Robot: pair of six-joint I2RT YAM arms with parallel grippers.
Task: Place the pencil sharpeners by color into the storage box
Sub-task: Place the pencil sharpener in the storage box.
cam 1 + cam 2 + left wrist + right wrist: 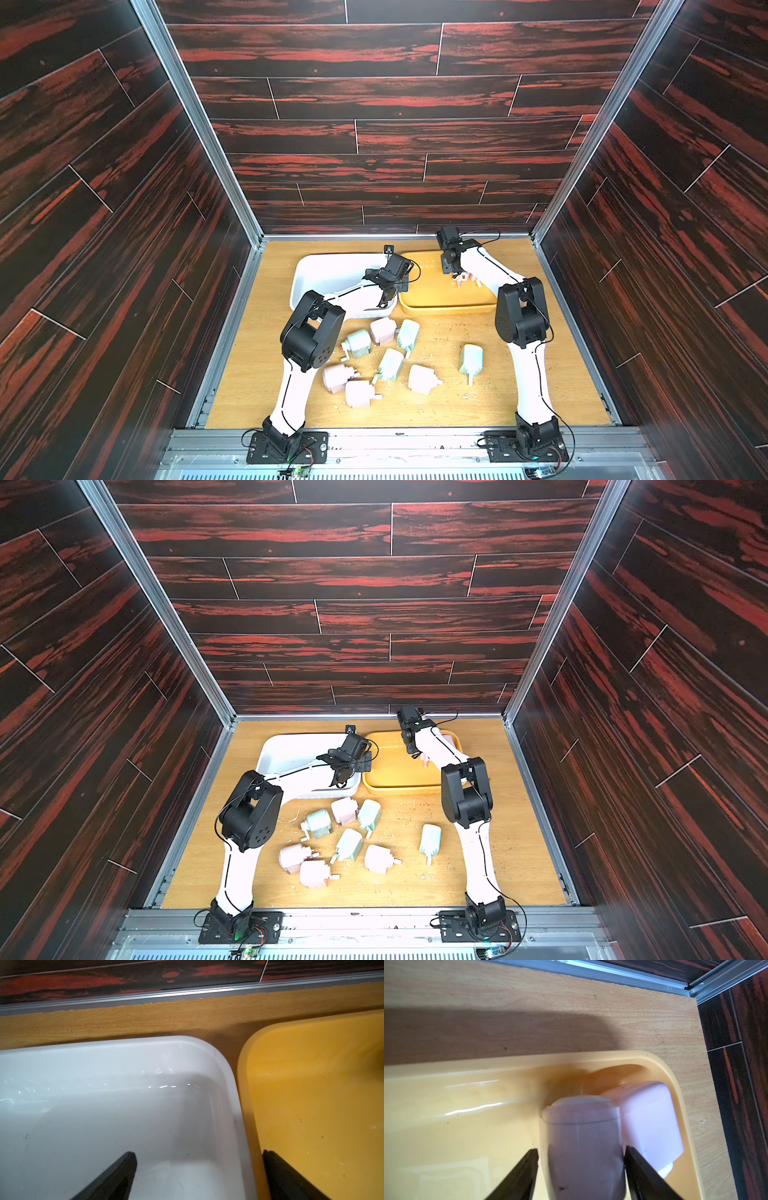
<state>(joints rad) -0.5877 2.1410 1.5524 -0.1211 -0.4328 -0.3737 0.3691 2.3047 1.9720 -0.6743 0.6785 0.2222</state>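
Setting down a pink sharpener (581,1122) in the far corner of the yellow tray (488,1061), tucked right against a second pink one (652,1122) lying there. Straddled by the right gripper (581,1150), with a sliver of gap at one jaw and what looks like contact at the other, now being let go. Best bet: spread wide before lifting, then pull straight up so neither finger drags it or nudges the neighbour. Worth avoiding any sideways swing near the tray wall too. Over the seam between white bin (124,1043) and tray: left gripper (199,1153), wide open, holding nothing. Out on the table (498,407), eight more lying loose, four pink and four green, like this green one (471,358); greens presumably for the white bin.
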